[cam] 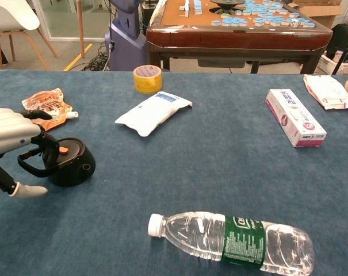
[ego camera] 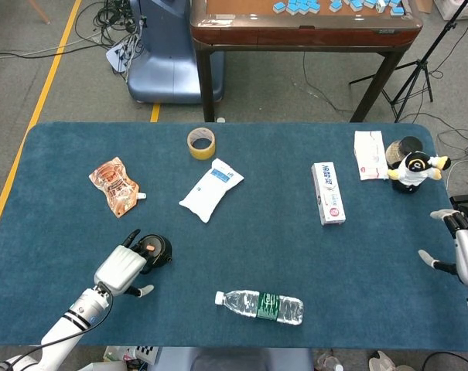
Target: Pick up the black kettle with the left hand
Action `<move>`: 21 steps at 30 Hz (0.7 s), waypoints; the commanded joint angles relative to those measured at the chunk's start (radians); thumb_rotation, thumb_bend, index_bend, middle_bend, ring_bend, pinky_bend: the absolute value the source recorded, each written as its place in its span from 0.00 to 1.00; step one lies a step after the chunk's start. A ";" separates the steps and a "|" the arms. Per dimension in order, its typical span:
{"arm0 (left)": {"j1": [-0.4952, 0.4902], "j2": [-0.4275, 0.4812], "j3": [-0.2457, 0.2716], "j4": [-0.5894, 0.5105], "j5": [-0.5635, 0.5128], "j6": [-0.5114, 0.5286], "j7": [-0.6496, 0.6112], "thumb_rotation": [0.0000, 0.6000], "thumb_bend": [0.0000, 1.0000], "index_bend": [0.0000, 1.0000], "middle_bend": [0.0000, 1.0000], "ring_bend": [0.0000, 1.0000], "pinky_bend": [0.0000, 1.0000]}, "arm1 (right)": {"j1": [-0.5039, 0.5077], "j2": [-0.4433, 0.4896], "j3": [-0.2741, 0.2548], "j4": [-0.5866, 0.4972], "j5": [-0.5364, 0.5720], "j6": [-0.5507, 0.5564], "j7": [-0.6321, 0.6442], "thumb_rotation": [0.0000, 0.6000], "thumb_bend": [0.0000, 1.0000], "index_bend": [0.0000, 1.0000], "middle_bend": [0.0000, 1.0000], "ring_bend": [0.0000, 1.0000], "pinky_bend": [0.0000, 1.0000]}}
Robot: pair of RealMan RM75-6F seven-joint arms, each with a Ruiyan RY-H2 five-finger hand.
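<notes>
The black kettle [ego camera: 156, 249] [cam: 71, 163], with an orange knob on its lid, stands upright on the blue table at the near left. My left hand [ego camera: 122, 268] [cam: 11, 137] lies against its left side. The dark fingertips [cam: 46, 148] curl down over the loop handle and touch it, while the thumb [cam: 27, 190] hovers apart above the cloth. The kettle rests on the table. My right hand [ego camera: 467, 249] hovers at the table's right edge with its fingers spread and nothing in it; the chest view does not show it.
A water bottle [ego camera: 260, 305] [cam: 234, 242] lies near the front edge. An orange pouch [ego camera: 115, 185], a white packet [ego camera: 211, 188], a tape roll [ego camera: 201, 142], a toothpaste box [ego camera: 328, 192], a white bag [ego camera: 370, 154] and a penguin toy [ego camera: 414, 169] lie further back.
</notes>
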 commanded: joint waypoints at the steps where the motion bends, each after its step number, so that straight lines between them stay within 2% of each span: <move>1: 0.000 0.000 0.002 0.002 0.000 0.003 0.003 0.61 0.20 0.44 0.43 0.32 0.00 | -0.001 0.000 -0.001 0.000 0.000 0.001 0.001 1.00 0.06 0.30 0.28 0.14 0.12; 21: -0.005 -0.015 0.024 0.014 0.001 -0.008 0.011 0.61 0.20 0.54 0.55 0.40 0.00 | -0.016 -0.001 -0.008 0.003 0.010 0.006 0.010 1.00 0.06 0.30 0.28 0.14 0.12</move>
